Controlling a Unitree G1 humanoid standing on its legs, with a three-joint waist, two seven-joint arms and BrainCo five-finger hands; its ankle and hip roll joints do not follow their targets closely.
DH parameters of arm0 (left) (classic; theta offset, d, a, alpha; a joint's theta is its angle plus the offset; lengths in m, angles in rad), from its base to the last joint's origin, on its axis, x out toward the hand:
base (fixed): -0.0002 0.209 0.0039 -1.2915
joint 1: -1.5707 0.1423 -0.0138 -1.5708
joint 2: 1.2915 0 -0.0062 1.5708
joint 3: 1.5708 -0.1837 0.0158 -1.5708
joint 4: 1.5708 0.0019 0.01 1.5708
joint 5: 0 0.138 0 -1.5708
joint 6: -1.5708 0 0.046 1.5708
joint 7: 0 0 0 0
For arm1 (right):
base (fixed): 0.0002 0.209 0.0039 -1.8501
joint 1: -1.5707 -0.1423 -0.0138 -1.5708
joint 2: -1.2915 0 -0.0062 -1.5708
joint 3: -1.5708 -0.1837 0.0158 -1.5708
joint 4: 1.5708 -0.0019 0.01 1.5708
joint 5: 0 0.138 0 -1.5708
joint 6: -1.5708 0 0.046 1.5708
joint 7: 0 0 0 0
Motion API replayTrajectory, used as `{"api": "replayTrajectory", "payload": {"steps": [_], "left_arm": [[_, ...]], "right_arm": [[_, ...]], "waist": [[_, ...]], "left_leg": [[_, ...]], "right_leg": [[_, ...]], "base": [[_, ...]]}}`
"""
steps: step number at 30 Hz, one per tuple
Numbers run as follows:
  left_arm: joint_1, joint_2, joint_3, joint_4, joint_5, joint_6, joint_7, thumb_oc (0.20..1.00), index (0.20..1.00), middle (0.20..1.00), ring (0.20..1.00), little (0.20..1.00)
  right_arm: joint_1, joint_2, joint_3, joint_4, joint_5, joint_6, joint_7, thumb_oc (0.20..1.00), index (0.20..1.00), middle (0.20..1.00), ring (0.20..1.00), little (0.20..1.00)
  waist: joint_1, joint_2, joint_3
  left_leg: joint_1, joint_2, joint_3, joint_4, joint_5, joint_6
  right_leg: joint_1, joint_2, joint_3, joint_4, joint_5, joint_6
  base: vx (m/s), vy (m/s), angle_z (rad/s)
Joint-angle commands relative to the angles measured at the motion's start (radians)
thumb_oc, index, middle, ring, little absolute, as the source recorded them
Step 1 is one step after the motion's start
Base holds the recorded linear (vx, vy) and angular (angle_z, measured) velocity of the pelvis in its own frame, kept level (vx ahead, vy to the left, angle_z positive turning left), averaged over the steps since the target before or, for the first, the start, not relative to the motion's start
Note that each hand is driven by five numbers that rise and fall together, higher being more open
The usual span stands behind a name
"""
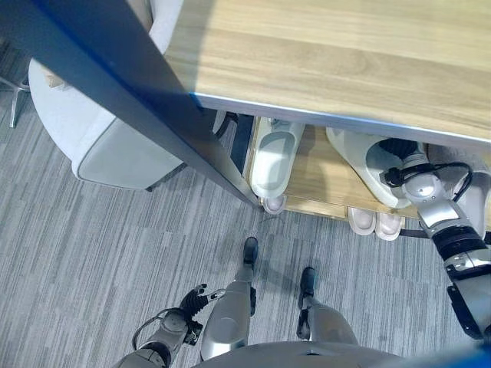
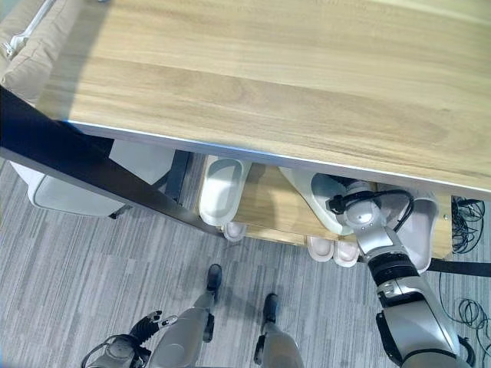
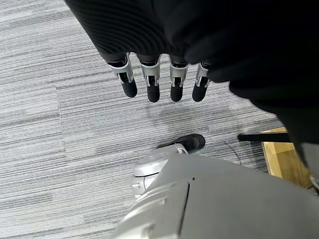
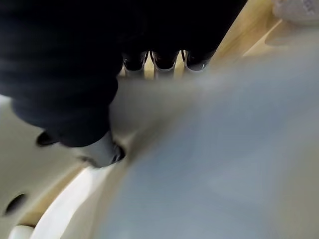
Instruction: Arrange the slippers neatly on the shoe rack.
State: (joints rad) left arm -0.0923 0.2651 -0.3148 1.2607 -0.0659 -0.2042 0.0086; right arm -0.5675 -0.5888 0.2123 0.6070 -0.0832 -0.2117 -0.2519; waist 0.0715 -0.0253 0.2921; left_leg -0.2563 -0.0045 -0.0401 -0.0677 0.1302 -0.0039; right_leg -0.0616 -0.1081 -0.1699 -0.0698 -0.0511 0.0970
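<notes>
Your right hand [image 2: 347, 201] is reaching into a pale slipper [image 2: 326, 201] on the shoe rack [image 2: 280, 207]; its grip can't be told. Your left hand [image 3: 159, 82] is hanging open over the carpet [image 3: 60, 129].

The slippers [image 1: 274, 159] were pale cream. The shoe rack [image 2: 268, 84] had light brown wood with grain lines and a silver edge. The carpet [image 1: 92, 261] was grey with thin stripes. The chair [image 1: 100, 134] was white.

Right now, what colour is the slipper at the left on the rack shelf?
Pale cream-white slipper, best in the left eye view.
</notes>
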Motion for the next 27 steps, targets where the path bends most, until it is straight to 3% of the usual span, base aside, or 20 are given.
{"api": "replayTrajectory", "payload": {"steps": [1,8,15,27], "left_arm": [[0.000,-0.025,-0.023,0.083,0.012,0.000,0.015,1.000,1.000,1.000,1.000,1.000],[0.012,-0.043,0.003,0.095,0.038,0.016,0.017,1.000,1.000,1.000,1.000,1.000],[0.021,-0.058,0.003,0.100,0.045,0.032,0.028,1.000,1.000,1.000,1.000,1.000],[0.035,-0.074,-0.028,0.086,0.051,0.044,0.087,1.000,1.000,1.000,1.000,1.000]], "right_arm": [[0.059,-0.001,-0.012,-0.025,0.002,-0.015,-0.022,0.200,0.200,0.200,0.200,0.200],[0.200,0.083,-0.117,-0.104,-0.039,0.025,-0.082,0.200,0.200,0.200,0.200,0.200],[0.196,0.229,-0.097,-0.199,0.105,0.017,-0.090,0.200,0.200,0.200,0.200,0.200],[0.120,0.288,-0.099,-0.111,0.068,0.088,-0.224,0.200,0.200,0.200,0.200,0.200]], "waist": [[0.018,-0.015,-0.075],[-0.003,-0.022,-0.112],[0.001,-0.019,-0.144],[0.031,-0.009,-0.155]], "left_leg": [[-0.014,0.024,-0.055,0.050,-0.094,-0.011],[0.038,0.023,-0.042,0.014,-0.102,-0.006],[0.078,0.011,-0.021,0.004,-0.123,0.003],[0.092,-0.003,-0.027,0.007,-0.141,0.010]], "right_leg": [[-0.085,-0.034,0.045,0.120,0.019,0.043],[-0.048,-0.041,0.049,0.086,0.032,0.051],[-0.012,-0.056,0.063,0.046,0.048,0.058],[0.014,-0.069,0.052,0.031,0.048,0.064]], "base": [[0.04,0.036,0.03],[0.05,0.038,-0.03],[0.07,0.047,-0.04],[0.02,0.013,0.00]]}}
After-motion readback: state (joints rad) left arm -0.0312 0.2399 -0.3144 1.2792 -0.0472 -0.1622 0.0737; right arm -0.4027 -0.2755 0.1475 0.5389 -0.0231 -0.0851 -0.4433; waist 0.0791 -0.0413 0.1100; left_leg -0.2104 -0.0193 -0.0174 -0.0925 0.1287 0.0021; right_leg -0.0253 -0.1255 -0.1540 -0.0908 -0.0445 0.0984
